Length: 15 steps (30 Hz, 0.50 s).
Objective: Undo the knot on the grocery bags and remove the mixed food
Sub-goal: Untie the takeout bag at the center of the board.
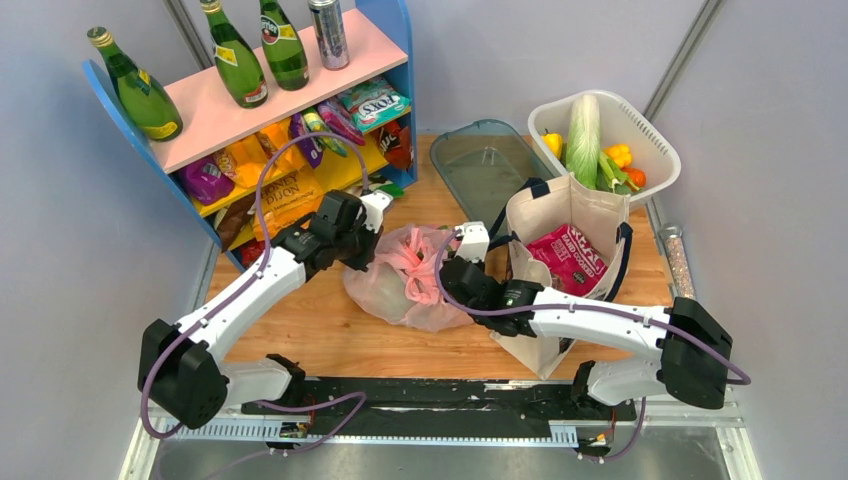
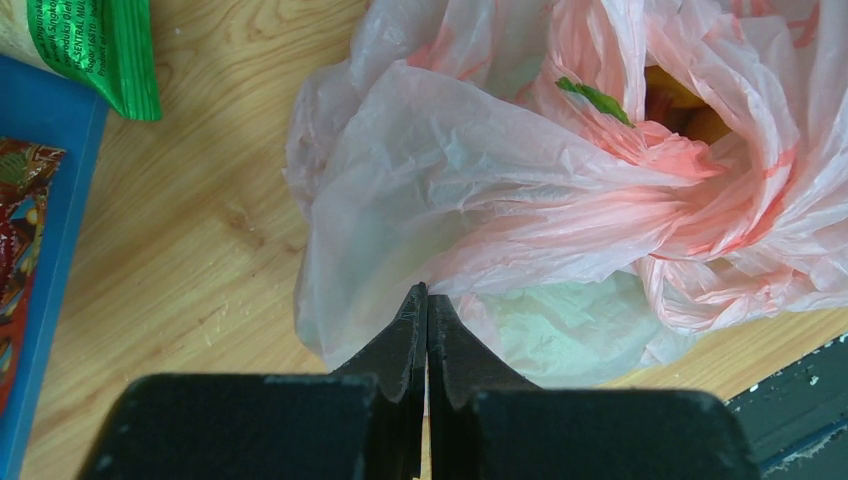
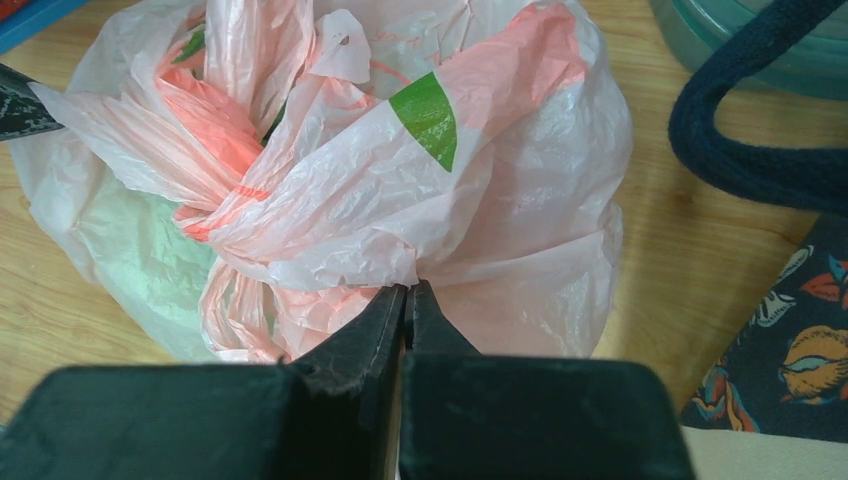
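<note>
The pink plastic bag [image 1: 400, 290] lies on the wooden table between my two grippers, its handles twisted into the knot [image 3: 215, 205] on top. My left gripper [image 2: 427, 290] is shut, its tips pinching a fold of the bag's film on its left side. My right gripper [image 3: 408, 287] is shut on a fold of film on the opposite side, just below a green sticker [image 3: 428, 115]. Something orange [image 2: 680, 110] and a green leaf [image 2: 595, 98] show through the bag's mouth. The cream canvas tote [image 1: 560, 215] stands to the right with a magenta packet [image 1: 567, 255] in it.
A blue and pink shelf [image 1: 230, 110] at the back left holds green bottles [image 1: 235, 55] and snack packets. A white basket [image 1: 650, 140] with a pale cabbage and peppers sits at the back right. A clear teal lid [image 1: 485, 160] lies behind the bag.
</note>
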Tool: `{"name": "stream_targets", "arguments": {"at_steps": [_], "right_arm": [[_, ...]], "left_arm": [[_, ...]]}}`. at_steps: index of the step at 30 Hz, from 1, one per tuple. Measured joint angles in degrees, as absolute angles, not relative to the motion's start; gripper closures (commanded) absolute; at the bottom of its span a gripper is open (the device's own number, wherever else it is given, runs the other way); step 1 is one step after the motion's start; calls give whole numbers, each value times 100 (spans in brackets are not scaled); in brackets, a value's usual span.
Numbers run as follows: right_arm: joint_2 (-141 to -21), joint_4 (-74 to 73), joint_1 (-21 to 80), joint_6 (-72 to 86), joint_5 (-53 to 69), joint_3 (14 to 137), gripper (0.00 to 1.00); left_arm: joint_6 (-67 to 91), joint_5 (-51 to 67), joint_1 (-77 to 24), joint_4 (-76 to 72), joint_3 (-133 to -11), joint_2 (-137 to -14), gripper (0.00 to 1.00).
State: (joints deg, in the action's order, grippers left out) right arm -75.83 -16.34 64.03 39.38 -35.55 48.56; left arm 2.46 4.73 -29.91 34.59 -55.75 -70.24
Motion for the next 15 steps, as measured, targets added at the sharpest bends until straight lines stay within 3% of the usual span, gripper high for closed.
{"name": "stream_targets", "arguments": {"at_steps": [4, 7, 10, 12, 15], "right_arm": [[-7553, -1708, 6396, 3933, -3540, 4856, 85], [-7476, -1734, 6392, 3870, -3463, 4856, 60], [-7282, -1730, 6392, 3717, -3343, 4856, 44], [-7061, -1723, 6386, 3603, -3216, 4856, 27], [-6661, -1638, 6381, 3507, -3048, 4812, 14]], "left_arm": [[248, 464, -2991, 3463, -5566, -7015, 100], [246, 539, -2991, 3461, -5540, -6984, 100], [237, 661, -2991, 3450, -5498, -6914, 100], [228, 742, -2991, 3448, -5468, -6845, 100], [224, 812, -2991, 3448, -5446, -6768, 100]]}}
